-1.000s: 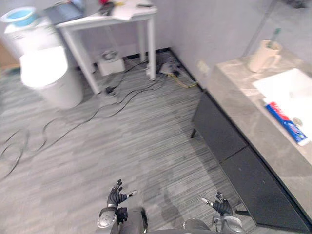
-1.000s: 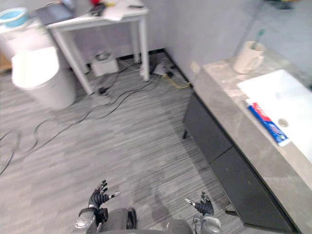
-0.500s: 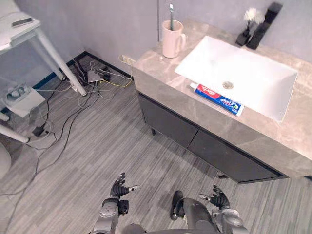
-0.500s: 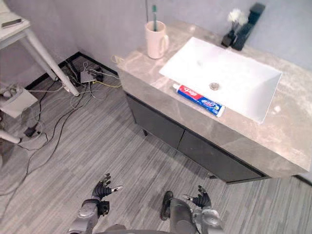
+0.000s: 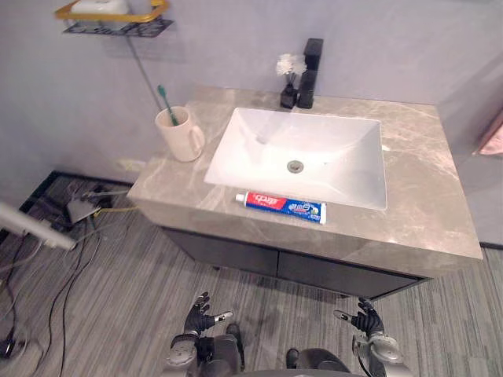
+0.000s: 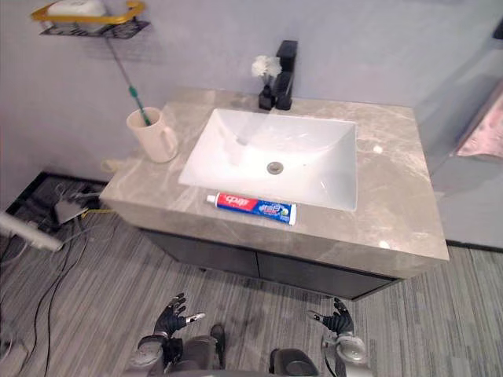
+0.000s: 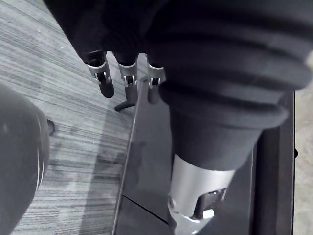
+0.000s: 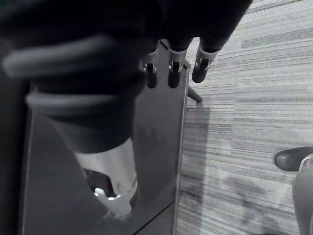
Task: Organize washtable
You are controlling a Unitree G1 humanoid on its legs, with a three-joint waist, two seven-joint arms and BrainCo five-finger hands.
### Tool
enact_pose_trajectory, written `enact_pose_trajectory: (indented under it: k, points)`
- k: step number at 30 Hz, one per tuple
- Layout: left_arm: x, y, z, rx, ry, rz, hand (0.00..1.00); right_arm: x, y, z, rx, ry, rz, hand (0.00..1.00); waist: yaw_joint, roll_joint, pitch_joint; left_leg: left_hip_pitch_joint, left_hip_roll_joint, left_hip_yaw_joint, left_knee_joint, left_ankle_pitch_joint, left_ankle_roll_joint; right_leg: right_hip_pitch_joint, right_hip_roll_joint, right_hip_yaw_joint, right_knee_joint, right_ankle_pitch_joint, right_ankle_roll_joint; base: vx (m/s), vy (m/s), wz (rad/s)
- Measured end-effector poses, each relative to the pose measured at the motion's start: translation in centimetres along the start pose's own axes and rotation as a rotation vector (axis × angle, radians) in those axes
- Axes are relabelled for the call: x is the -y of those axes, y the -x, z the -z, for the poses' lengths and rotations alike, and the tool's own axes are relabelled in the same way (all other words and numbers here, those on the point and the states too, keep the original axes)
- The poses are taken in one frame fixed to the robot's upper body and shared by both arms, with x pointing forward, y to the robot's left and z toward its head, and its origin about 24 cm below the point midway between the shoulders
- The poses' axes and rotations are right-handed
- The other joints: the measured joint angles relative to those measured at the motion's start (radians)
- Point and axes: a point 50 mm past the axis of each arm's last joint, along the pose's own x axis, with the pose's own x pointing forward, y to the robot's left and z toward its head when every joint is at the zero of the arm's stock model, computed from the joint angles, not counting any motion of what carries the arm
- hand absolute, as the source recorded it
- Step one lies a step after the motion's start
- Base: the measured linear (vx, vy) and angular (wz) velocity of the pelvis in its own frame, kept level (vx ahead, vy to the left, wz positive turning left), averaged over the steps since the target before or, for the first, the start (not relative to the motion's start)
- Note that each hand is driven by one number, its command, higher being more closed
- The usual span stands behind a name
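A grey marble washtable (image 5: pixel 424 204) with a white sink (image 5: pixel 302 153) stands ahead of me. A red-and-blue toothpaste tube (image 5: pixel 284 206) lies on the counter at the sink's front rim. At the counter's left a cream mug (image 5: pixel 179 133) holds a green toothbrush (image 5: pixel 165 96). A black tap (image 5: pixel 311 72) and a small white flower (image 5: pixel 289 67) stand behind the sink. My left hand (image 5: pixel 203 313) and right hand (image 5: pixel 366 320) hang low over the floor, both open and empty, well short of the counter.
Dark cabinet doors (image 5: pixel 314 271) sit under the counter. A wall shelf with a yellow rail (image 5: pixel 114 17) hangs at the upper left. Loose cables (image 5: pixel 47 259) lie on the grey plank floor to the left. A pink towel (image 5: pixel 491 133) hangs at the right.
The camera has swung round, so the washtable now sits square in front instead of slanting off to the right. Both hands stay low and open.
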Motion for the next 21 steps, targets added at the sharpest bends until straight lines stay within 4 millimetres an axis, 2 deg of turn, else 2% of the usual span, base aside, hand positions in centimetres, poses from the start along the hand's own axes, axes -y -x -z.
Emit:
enact_pose_trajectory:
  k: [1, 3, 5, 6, 8, 9, 11, 12, 14, 15, 19, 21]
  points:
    - [0.1, 0.0, -0.1, 0.002, -0.001, 0.003, 0.0, -0.4, 0.1, 0.1, -0.003, -0.004, -0.01, 0.0, 0.011, -0.009, -0.005, 0.015, -0.012, 0.037, 0.006, -0.025, 0.016, 0.0, -0.019, 0.026, 0.021, -0.012, 0.02, 0.2, 0.223, -0.67]
    - [0.0, 0.1, 0.2, -0.006, 0.001, -0.001, 0.0, -1.2, 0.0, -0.8, 0.035, 0.012, -0.041, 0.0, 0.015, -0.007, -0.006, 0.061, -0.026, 0.093, 0.015, -0.061, 0.047, -0.021, -0.038, 0.028, 0.117, -0.029, 0.056, 0.27, 0.266, -0.78]
    - [-0.3, 0.2, 0.3, -0.008, -0.006, -0.01, 0.0, -2.0, -0.1, -1.4, 0.051, 0.01, -0.068, 0.0, 0.014, -0.004, -0.008, 0.093, -0.03, 0.117, 0.017, -0.08, 0.064, -0.088, -0.041, -0.005, 0.281, -0.022, 0.105, 0.2, 0.166, -0.41]
    - [-0.3, 0.1, 0.1, -0.004, -0.01, -0.008, 0.0, -2.2, -0.1, -1.4, 0.053, 0.01, -0.077, 0.0, 0.011, -0.003, -0.007, 0.108, -0.032, 0.118, 0.015, -0.084, 0.071, -0.122, -0.05, -0.042, 0.343, -0.027, 0.116, 0.22, 0.103, -0.08]
    - [-0.7, 0.0, 0.2, -0.014, -0.015, -0.031, 0.0, -2.1, -0.1, -0.7, 0.016, 0.019, -0.072, 0.0, 0.012, 0.0, -0.006, 0.167, -0.032, 0.109, -0.03, -0.085, 0.073, -0.144, -0.067, -0.155, 0.335, -0.056, 0.063, 0.24, 0.072, 0.09]
    - [-0.9, 0.0, 0.3, -0.017, -0.023, -0.034, 0.0, -2.0, 0.0, -0.3, 0.003, 0.025, -0.07, 0.0, 0.01, -0.001, -0.007, 0.173, -0.031, 0.104, -0.034, -0.085, 0.073, -0.146, -0.067, -0.175, 0.305, -0.052, 0.056, 0.18, -0.006, 0.2]
    - [-1.7, 0.2, 0.8, -0.041, -0.039, -0.047, 0.0, -1.4, 0.0, 0.5, -0.029, 0.044, -0.058, 0.0, 0.011, -0.022, -0.02, 0.177, -0.051, 0.083, -0.034, -0.085, 0.072, -0.146, -0.076, -0.232, 0.158, -0.004, 0.018, 0.18, -0.042, 0.2]
    - [-1.3, 0.2, 1.3, -0.062, -0.032, -0.04, 0.0, -0.4, -0.1, 0.7, -0.04, 0.063, -0.04, 0.0, 0.011, 0.005, -0.031, 0.18, -0.038, 0.075, -0.039, -0.081, 0.066, -0.114, -0.07, -0.243, 0.101, 0.014, 0.014, 0.16, -0.04, 0.09]
    - [-0.7, 0.6, 2.4, -0.106, -0.015, -0.03, 0.0, 0.9, 0.0, 1.2, -0.06, 0.089, -0.015, 0.0, 0.012, 0.044, -0.049, 0.191, -0.019, 0.07, -0.056, -0.073, 0.052, -0.053, -0.047, -0.248, -0.005, 0.057, 0.009, 0.23, -0.02, -0.06]
    - [-0.6, 0.9, 3.1, -0.132, -0.01, -0.033, 0.0, 1.4, 0.2, 1.6, -0.073, 0.096, -0.006, 0.0, 0.012, 0.054, -0.054, 0.218, -0.015, 0.067, -0.077, -0.061, 0.035, -0.012, -0.039, -0.246, -0.061, 0.08, 0.005, 0.23, -0.017, -0.14]
    - [-0.8, 1.5, 4.3, -0.177, -0.007, -0.037, 0.0, 1.8, 0.6, 2.6, -0.103, 0.1, 0.002, 0.0, 0.011, 0.058, -0.063, 0.245, -0.018, 0.056, -0.082, -0.029, 0.013, 0.052, -0.039, -0.242, -0.151, 0.13, 0.002, 0.11, -0.006, -0.11]
    - [-0.8, 1.5, 4.3, -0.182, -0.01, -0.036, 0.0, 1.9, 0.6, 2.7, -0.109, 0.101, 0.005, 0.0, 0.012, 0.06, -0.065, 0.244, -0.021, 0.051, -0.085, -0.016, 0.018, 0.061, -0.041, -0.244, -0.177, 0.16, 0.001, 0.09, 0.027, -0.04]
